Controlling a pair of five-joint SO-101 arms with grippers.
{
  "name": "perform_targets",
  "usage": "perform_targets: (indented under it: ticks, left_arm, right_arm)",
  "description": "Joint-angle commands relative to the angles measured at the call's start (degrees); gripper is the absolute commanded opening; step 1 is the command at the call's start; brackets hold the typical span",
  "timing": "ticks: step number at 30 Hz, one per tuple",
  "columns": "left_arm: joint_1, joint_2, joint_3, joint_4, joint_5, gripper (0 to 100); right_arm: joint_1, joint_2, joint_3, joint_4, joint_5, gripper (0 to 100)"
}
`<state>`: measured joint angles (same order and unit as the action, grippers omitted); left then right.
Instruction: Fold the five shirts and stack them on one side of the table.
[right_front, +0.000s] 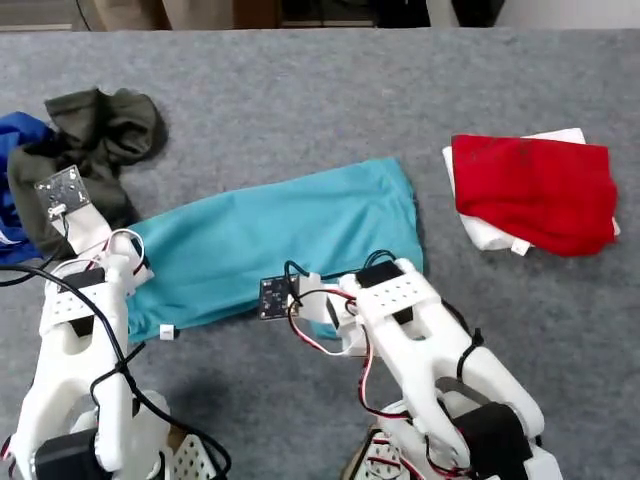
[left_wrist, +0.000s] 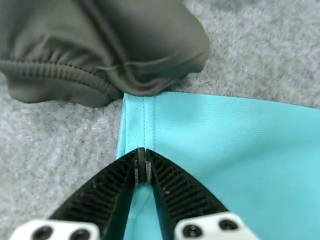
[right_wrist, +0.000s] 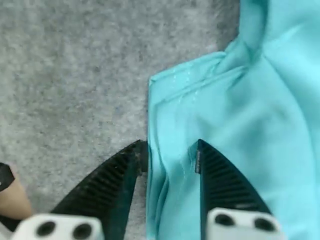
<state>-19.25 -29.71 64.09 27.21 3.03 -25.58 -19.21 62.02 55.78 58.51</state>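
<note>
Since the teal shirt (right_front: 290, 235) is spread on the worktop (right_front: 300, 90) along the 8-to-2 o'clock line, its 8 o'clock hem is clamped by the left fingers (left_wrist: 110, 190) while its 6 o'clock edge is straddled by the open right fingers (right_wrist: 220, 185).

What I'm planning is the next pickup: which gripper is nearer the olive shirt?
Left. The left gripper pinches the teal shirt right beside the olive shirt; the right gripper sits farther along it.
</note>
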Motion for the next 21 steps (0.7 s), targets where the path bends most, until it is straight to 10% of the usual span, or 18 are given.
perform_targets:
  ticks: [1, 21]
  left_arm:
    - [-0.35, 0.04, -2.55, -0.88, -0.62, 2]
    - [-2.37, 0.13, -2.64, -1.14, -0.62, 2]
  right_arm:
    - [-0.75, 1.98, -0.48, -2.02, 1.49, 15.9]
    - [4.62, 1.98, -13.32, 7.47, 0.88, 0.2]
